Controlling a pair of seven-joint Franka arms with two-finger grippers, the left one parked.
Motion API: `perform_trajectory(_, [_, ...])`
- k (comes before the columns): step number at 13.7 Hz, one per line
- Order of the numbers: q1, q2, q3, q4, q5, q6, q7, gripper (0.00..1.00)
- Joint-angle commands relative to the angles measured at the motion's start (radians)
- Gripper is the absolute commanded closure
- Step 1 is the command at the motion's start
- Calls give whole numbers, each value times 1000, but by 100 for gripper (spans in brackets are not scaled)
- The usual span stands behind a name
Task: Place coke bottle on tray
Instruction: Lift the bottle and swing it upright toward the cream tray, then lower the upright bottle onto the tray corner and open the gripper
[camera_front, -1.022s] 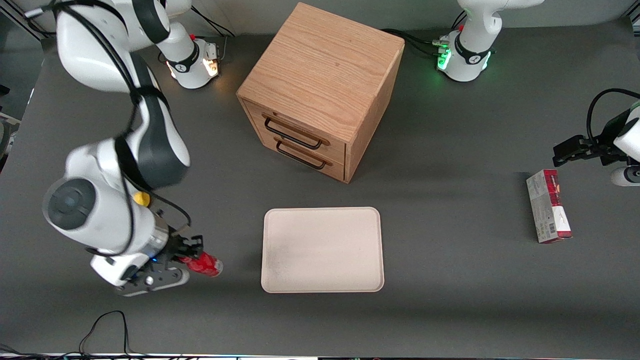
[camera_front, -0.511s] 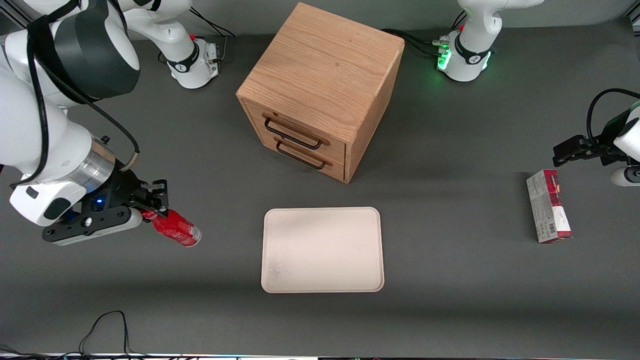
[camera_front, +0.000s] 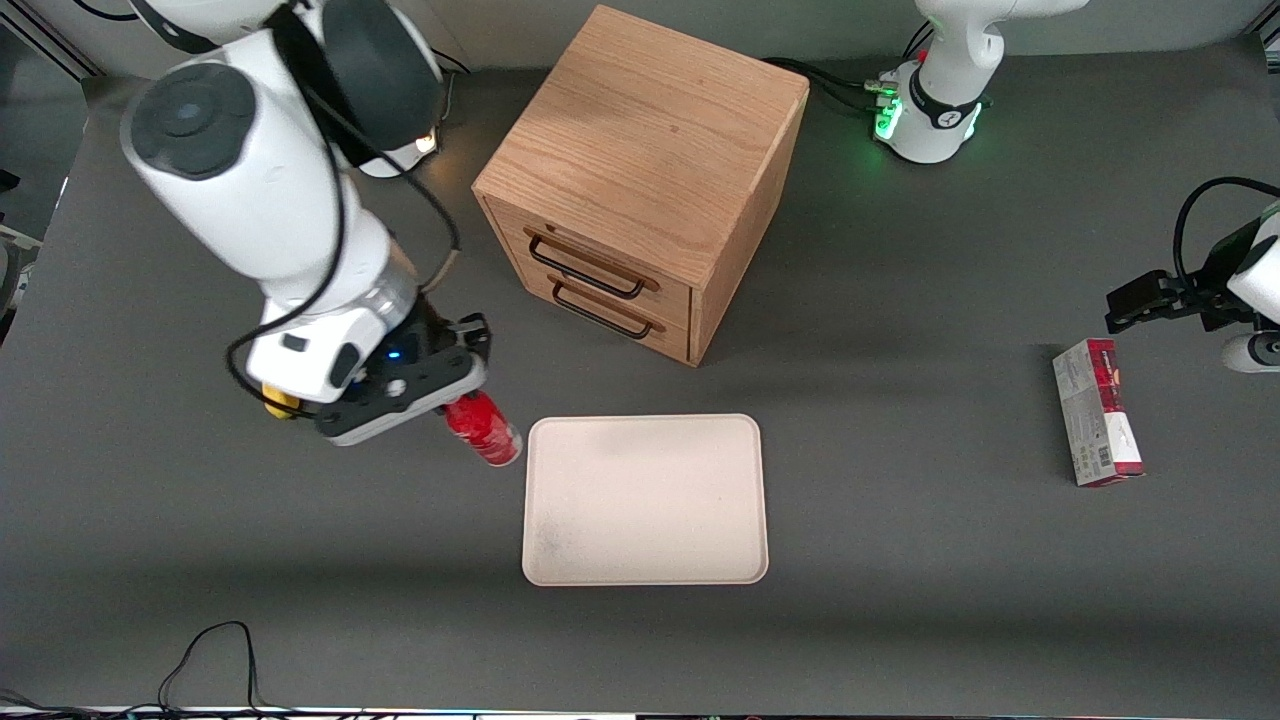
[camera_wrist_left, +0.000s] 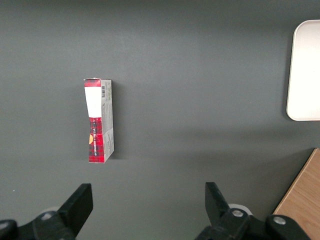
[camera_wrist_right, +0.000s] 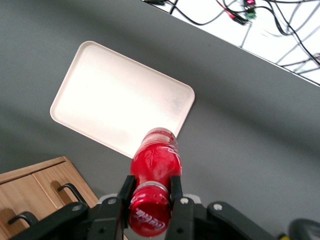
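My right gripper (camera_front: 462, 398) is shut on the neck of the coke bottle (camera_front: 484, 429), a small red bottle with a red cap. It holds the bottle above the table, just off the edge of the tray that faces the working arm's end. The tray (camera_front: 645, 499) is flat, cream-white and bare. In the right wrist view the black fingers (camera_wrist_right: 175, 192) clamp the bottle (camera_wrist_right: 155, 165) just below its cap, with the gripper (camera_wrist_right: 149, 195) over the grey table and the tray (camera_wrist_right: 120, 98) ahead of the bottle's base.
A wooden two-drawer cabinet (camera_front: 640, 180) stands farther from the front camera than the tray, its drawers shut. A red-and-grey carton (camera_front: 1097, 412) lies toward the parked arm's end of the table. A small yellow lump (camera_front: 279, 404) shows beside my wrist.
My right arm has swung toward the tray with the bottle in its grip. The bottle has gone from well off the tray to right beside its edge.
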Motion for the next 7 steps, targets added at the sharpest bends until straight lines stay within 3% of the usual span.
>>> perform_trajectory(1, [-1, 34, -2, 14, -15, 40, -3, 84])
perform_trajectory(7, [-9, 230, -11, 13, -24, 206, -5, 84])
